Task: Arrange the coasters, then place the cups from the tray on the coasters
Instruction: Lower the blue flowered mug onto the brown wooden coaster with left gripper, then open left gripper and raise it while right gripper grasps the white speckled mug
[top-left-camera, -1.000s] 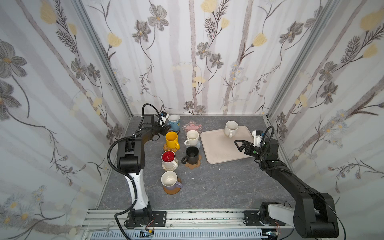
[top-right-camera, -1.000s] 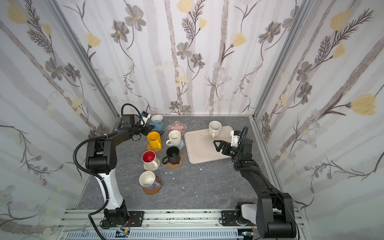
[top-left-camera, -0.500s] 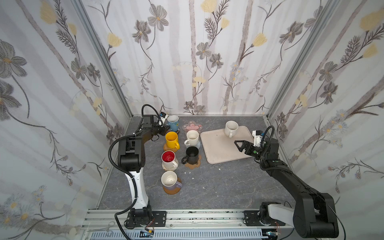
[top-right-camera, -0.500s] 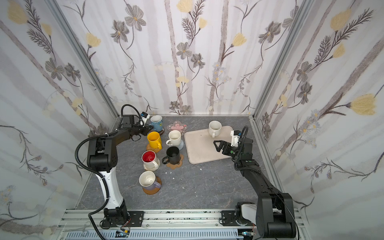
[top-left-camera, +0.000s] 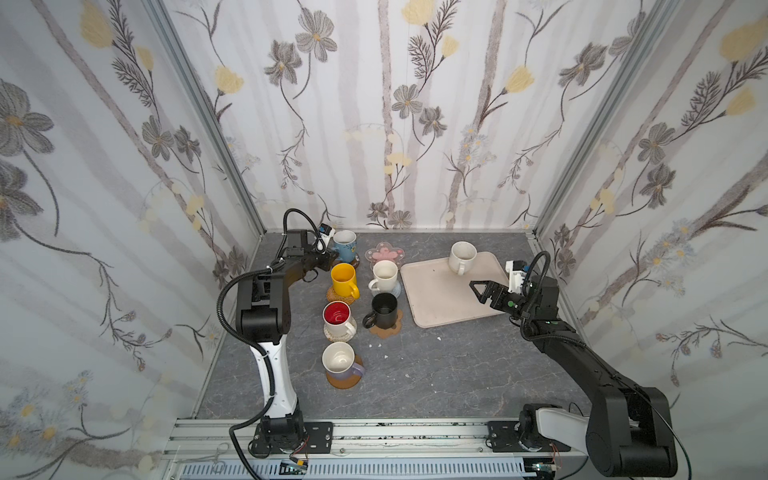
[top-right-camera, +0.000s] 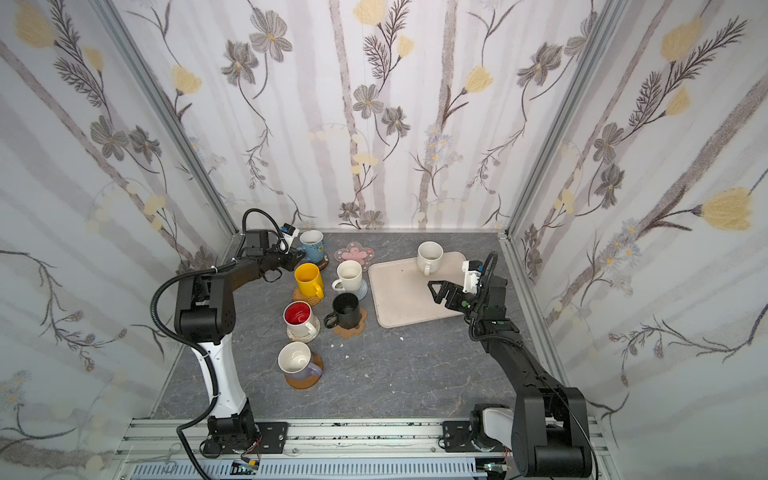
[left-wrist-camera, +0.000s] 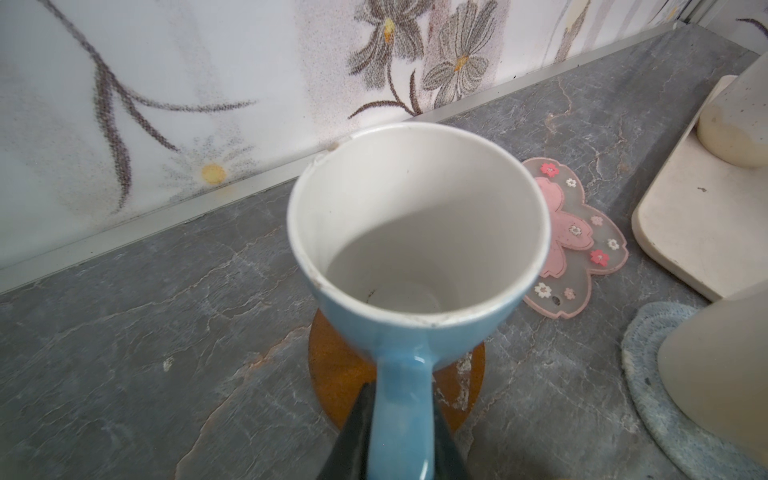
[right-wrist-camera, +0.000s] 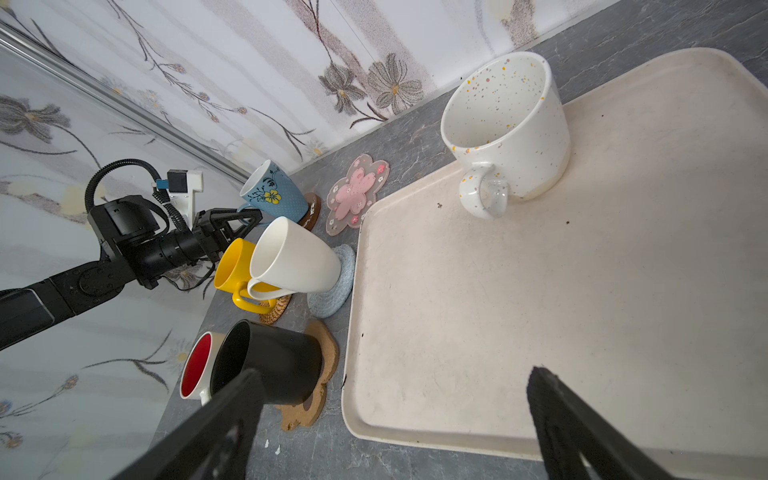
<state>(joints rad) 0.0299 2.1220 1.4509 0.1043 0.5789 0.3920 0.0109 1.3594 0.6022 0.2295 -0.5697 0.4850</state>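
Observation:
The light blue cup (left-wrist-camera: 415, 249) stands on a brown disc coaster (left-wrist-camera: 332, 374) at the back left. My left gripper (left-wrist-camera: 401, 399) is shut on its handle, one finger on each side. A speckled cream cup (top-left-camera: 461, 255) stands alone on the beige tray (top-left-camera: 440, 299), at its far edge. My right gripper (right-wrist-camera: 395, 374) hangs open over the tray's near right part, holding nothing. The pink flower coaster (top-left-camera: 384, 254) lies bare between the blue cup and the tray.
Left of the tray, four more cups stand on coasters: yellow (top-left-camera: 344, 279), cream-white (top-left-camera: 384, 275), black (top-left-camera: 383, 309) and red-inside (top-left-camera: 337, 318). A lavender cup (top-left-camera: 341, 361) sits nearer the front. The back wall is close behind the blue cup.

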